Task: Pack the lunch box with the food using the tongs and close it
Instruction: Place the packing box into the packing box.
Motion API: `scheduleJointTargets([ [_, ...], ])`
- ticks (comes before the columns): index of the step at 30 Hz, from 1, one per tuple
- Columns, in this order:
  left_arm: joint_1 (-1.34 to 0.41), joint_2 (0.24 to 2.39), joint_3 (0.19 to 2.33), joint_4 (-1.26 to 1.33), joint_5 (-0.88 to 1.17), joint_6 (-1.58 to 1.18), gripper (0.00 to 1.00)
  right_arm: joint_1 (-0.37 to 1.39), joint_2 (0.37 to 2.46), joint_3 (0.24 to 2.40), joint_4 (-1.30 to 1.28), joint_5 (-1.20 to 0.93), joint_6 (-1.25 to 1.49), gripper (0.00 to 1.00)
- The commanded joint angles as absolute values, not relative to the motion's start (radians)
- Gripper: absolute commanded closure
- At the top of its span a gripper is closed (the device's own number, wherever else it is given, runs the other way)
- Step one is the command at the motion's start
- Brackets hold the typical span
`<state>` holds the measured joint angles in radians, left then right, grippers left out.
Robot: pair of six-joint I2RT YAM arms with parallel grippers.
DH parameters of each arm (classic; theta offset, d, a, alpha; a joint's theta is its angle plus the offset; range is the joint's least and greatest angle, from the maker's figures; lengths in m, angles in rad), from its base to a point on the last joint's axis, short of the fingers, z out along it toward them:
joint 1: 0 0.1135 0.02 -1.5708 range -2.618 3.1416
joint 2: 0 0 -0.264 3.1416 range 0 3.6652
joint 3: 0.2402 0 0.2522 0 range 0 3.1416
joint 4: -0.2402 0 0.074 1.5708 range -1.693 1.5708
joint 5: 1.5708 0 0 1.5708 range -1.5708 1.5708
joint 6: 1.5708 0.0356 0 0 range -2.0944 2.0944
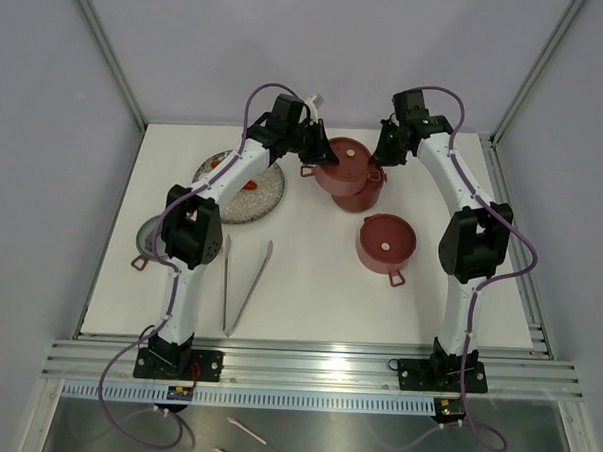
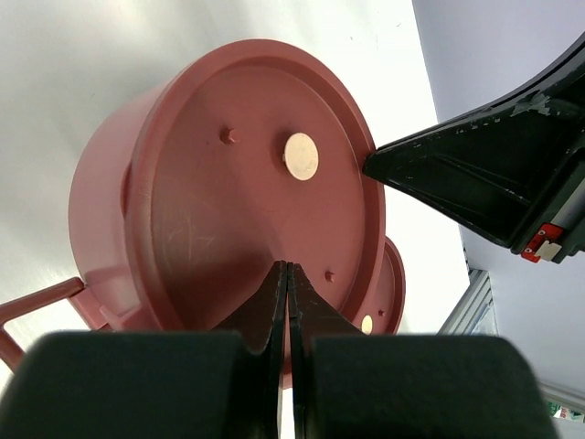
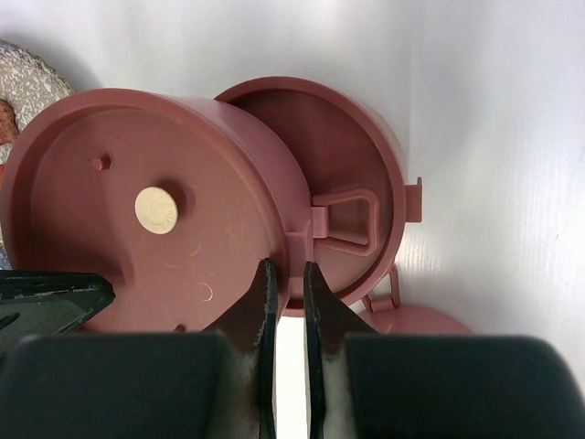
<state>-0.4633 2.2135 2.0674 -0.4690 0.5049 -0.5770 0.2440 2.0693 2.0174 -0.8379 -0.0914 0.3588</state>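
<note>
One dark-red lunch box tier point(image 1: 342, 160) with a flat lid point(image 2: 265, 174) sits askew on another tier point(image 1: 363, 196) at the back middle. My right gripper point(image 3: 290, 267) is shut on the upper tier's rim point(image 3: 300, 240), beside that tier's loop handle. My left gripper point(image 2: 288, 267) is shut with nothing between its fingers, its tips at the lid's left side point(image 1: 323, 150). A third lidded tier point(image 1: 386, 242) stands nearer, to the right. The tongs point(image 1: 247, 284) lie on the table by the left arm. Orange and red food point(image 1: 248, 184) rests on the speckled plate point(image 1: 263, 199).
A steel-lined tier point(image 1: 144, 237) with a red loop handle lies half hidden under the left arm's elbow. White walls and metal rails enclose the table on all sides. The right gripper's finger point(image 2: 457, 174) touches the lid's right edge in the left wrist view.
</note>
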Motion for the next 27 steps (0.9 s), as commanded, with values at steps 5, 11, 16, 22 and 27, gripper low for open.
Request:
scheduleJointTargets([
  [5,-0.468,2.186,2.071,-0.439,0.506,-0.571,1.00,0.183,1.974,2.020,-0.819,-0.120,0.351,1.00],
  [11,-0.466,2.187,2.074,-0.428,0.514,-0.581,1.00,0.176,1.957,2.023,-0.827,-0.126,0.344,1.00],
  [16,-0.466,2.183,2.075,-0.433,0.515,-0.578,1.00,0.173,1.979,2.054,-0.867,-0.118,0.310,1.00],
  [22,-0.466,2.177,2.074,-0.439,0.514,-0.574,1.00,0.167,1.985,2.068,-0.900,-0.104,0.281,1.00],
  [27,-0.468,2.174,2.072,-0.439,0.515,-0.575,1.00,0.164,1.993,2.043,-0.908,-0.098,0.270,1.00],
])
